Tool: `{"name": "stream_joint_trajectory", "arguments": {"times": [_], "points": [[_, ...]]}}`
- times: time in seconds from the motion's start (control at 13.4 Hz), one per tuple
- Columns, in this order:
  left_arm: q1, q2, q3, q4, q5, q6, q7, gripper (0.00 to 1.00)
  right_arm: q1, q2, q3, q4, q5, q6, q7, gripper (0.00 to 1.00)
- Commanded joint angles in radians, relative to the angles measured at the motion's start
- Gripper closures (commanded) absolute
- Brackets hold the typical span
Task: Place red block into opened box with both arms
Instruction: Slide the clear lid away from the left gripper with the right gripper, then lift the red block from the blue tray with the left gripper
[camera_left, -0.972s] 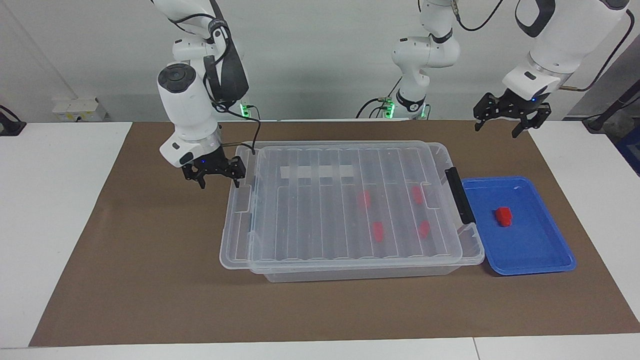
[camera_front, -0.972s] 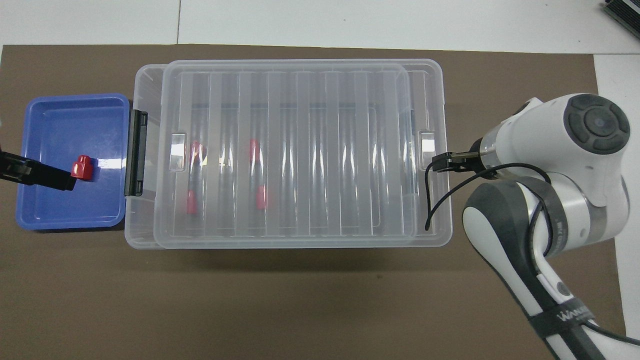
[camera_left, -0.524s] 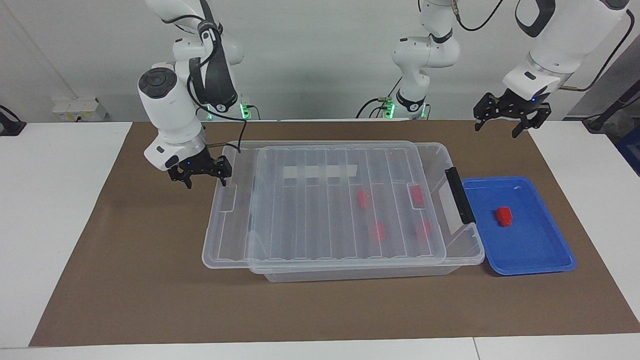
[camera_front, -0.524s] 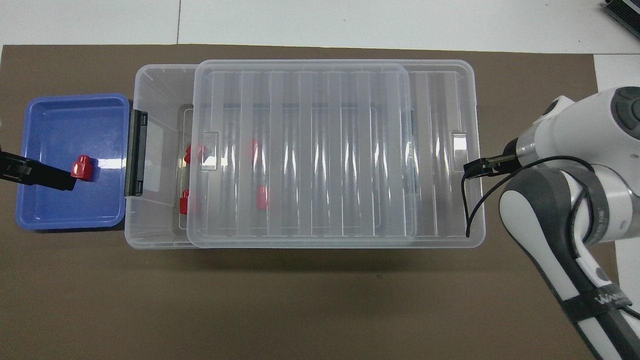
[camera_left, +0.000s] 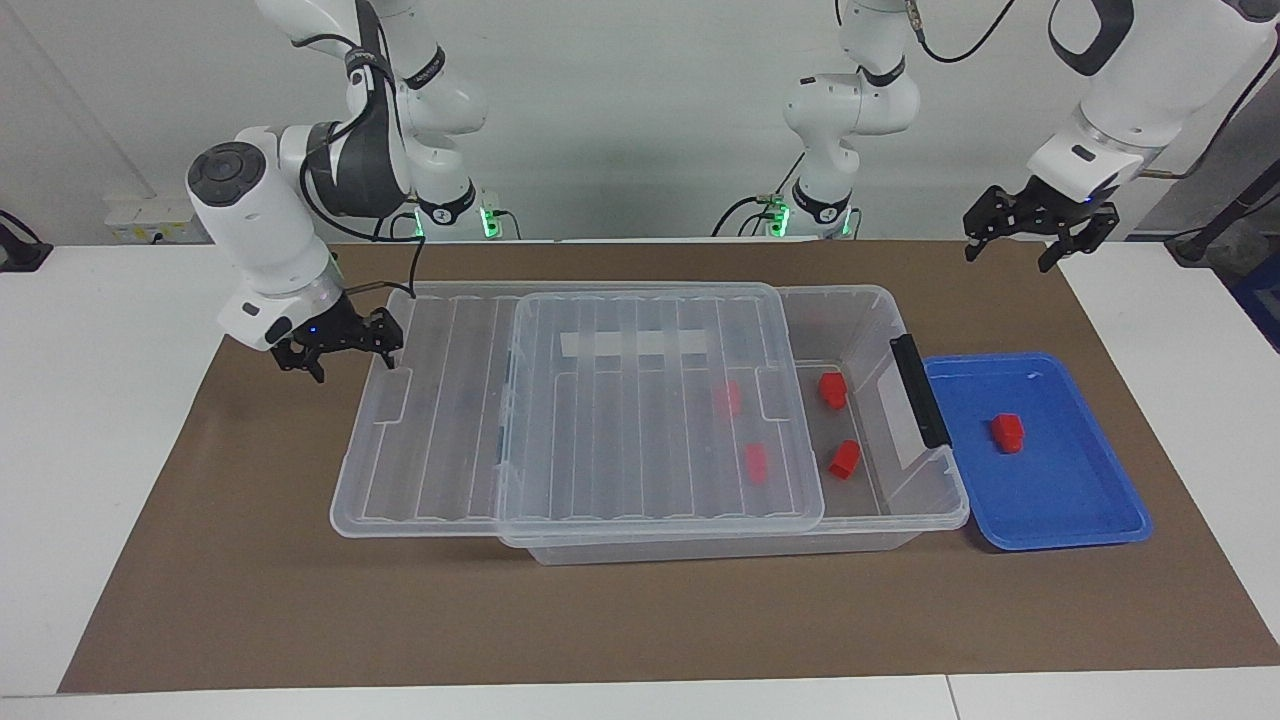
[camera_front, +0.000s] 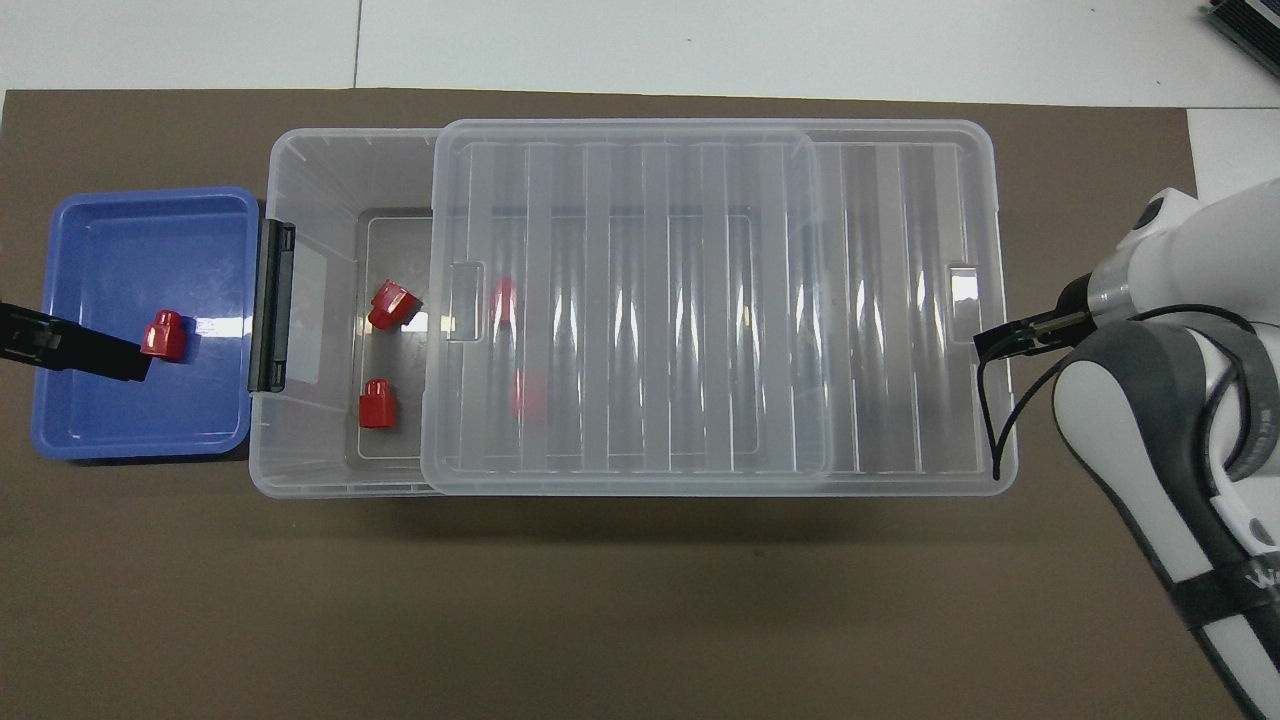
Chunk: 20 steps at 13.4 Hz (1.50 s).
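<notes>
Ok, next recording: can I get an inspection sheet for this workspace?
Surface: brown mat on white table.
Job's things: clear plastic box, ribbed clear lid slid partway toward the right arm's end; four small red blocks inside, two uncovered, two under lid; fifth in blue plastic tray.
Clutter: nothing seen.
Claws: right claw open at lid's end edge; left claw open, raised over the mat by the tray.
Cables: black cable loops from right wrist over lid.
Surroundings: white wall, socket box.
</notes>
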Motion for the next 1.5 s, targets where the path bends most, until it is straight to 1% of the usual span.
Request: {"name": "stream_joint_trajectory", "arguments": {"times": [0.0, 0.07, 0.22, 0.52, 0.6, 0.75, 0.82, 0.9, 0.97, 1.12, 1.35, 1.42], "points": [[0.069, -0.038, -0.006, -0.066, 0.014, 0.087, 0.000, 0.00, -0.040, -0.026, 0.007, -0.029, 0.011, -0.001, -0.081, 0.00], [0.071, -0.037, -0.004, -0.094, 0.014, 0.141, -0.001, 0.00, -0.053, -0.026, 0.007, -0.029, 0.011, 0.001, -0.097, 0.00], [0.071, 0.000, -0.006, -0.100, 0.014, 0.203, 0.000, 0.00, -0.063, -0.026, 0.007, -0.029, 0.011, 0.008, -0.132, 0.00], [0.104, 0.123, -0.006, -0.111, 0.014, 0.353, 0.019, 0.00, -0.078, -0.024, 0.007, -0.028, 0.009, 0.011, -0.160, 0.00], [0.115, 0.135, -0.006, -0.147, 0.014, 0.417, 0.054, 0.00, -0.078, -0.023, 0.007, -0.026, 0.009, 0.013, -0.164, 0.00], [0.132, 0.135, -0.006, -0.256, 0.014, 0.570, 0.121, 0.00, -0.076, -0.021, 0.007, -0.017, 0.009, 0.011, -0.158, 0.00], [0.129, 0.138, -0.006, -0.284, 0.014, 0.608, 0.120, 0.00, -0.070, -0.026, 0.007, -0.013, 0.009, 0.010, -0.148, 0.00], [0.118, 0.144, -0.006, -0.287, 0.014, 0.622, 0.123, 0.00, -0.060, -0.030, 0.008, -0.003, 0.009, 0.010, -0.123, 0.00], [0.114, 0.169, -0.006, -0.287, 0.016, 0.639, 0.123, 0.00, -0.057, -0.038, 0.010, 0.009, 0.009, 0.005, -0.062, 0.00], [0.114, 0.213, -0.007, -0.286, 0.016, 0.685, 0.131, 0.00, -0.017, -0.061, 0.011, 0.011, 0.009, -0.004, 0.082, 0.00], [0.131, 0.287, -0.006, -0.290, 0.016, 0.780, 0.244, 0.00, 0.034, -0.085, 0.016, 0.020, 0.009, -0.030, 0.252, 0.00], [0.135, 0.310, -0.007, -0.292, 0.014, 0.803, 0.244, 0.00, 0.049, -0.089, 0.016, 0.038, 0.009, -0.045, 0.304, 0.00]]}}
